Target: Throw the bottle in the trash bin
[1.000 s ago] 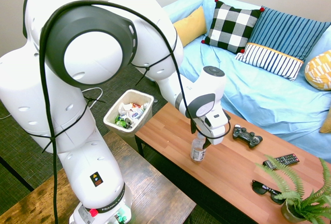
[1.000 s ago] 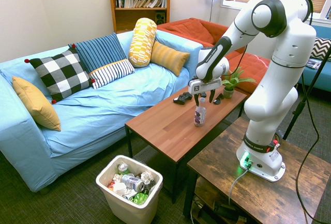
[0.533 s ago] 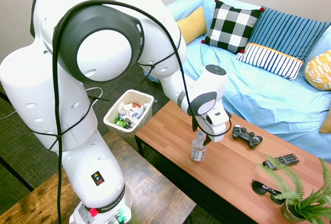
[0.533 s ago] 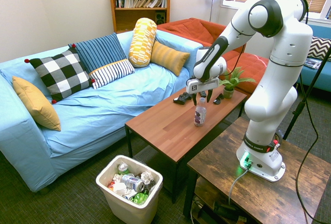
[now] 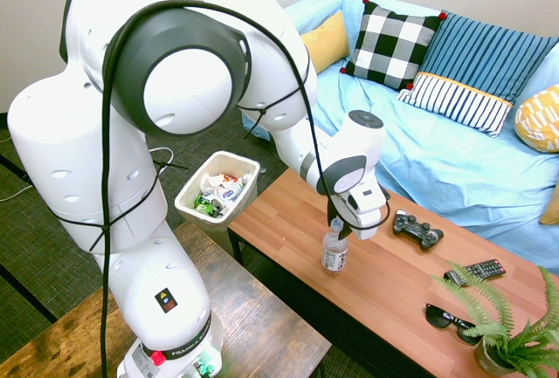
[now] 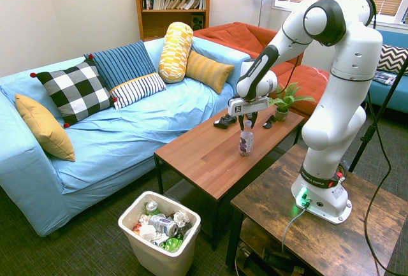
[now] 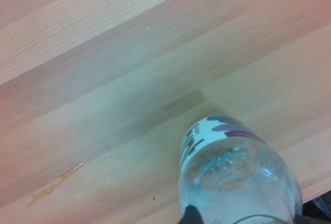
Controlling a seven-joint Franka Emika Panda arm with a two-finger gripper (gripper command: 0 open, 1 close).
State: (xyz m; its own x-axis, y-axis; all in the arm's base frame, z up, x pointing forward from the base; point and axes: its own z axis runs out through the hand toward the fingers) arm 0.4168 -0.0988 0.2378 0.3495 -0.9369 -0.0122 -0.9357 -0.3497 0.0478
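Note:
The clear bottle point(image 5: 334, 251) with a white cap stands upright on the brown wooden table point(image 5: 288, 212), near its front edge. It shows again in the second exterior view as the bottle point(image 6: 246, 141), and close up in the wrist view as the bottle point(image 7: 238, 182) over the wood. My gripper point(image 5: 340, 226) points down right above it, open, with its fingers on either side of the cap and neck; the same gripper point(image 6: 247, 123) shows this too. The white trash bin point(image 5: 240, 159) stands on the floor off the table's end, holding cans and wrappers, also seen as the bin point(image 6: 159, 260).
On the table beyond the bottle lie a black game controller point(image 5: 417, 228), a remote point(image 5: 476, 271), sunglasses point(image 5: 450, 321) and a potted fern point(image 5: 511, 330). A blue sofa point(image 6: 127, 136) with cushions runs along the table's far side.
The gripper has shifted slightly toward the bin end of the table, so the bottle's cap now shows between the fingers. The bottle has not moved.

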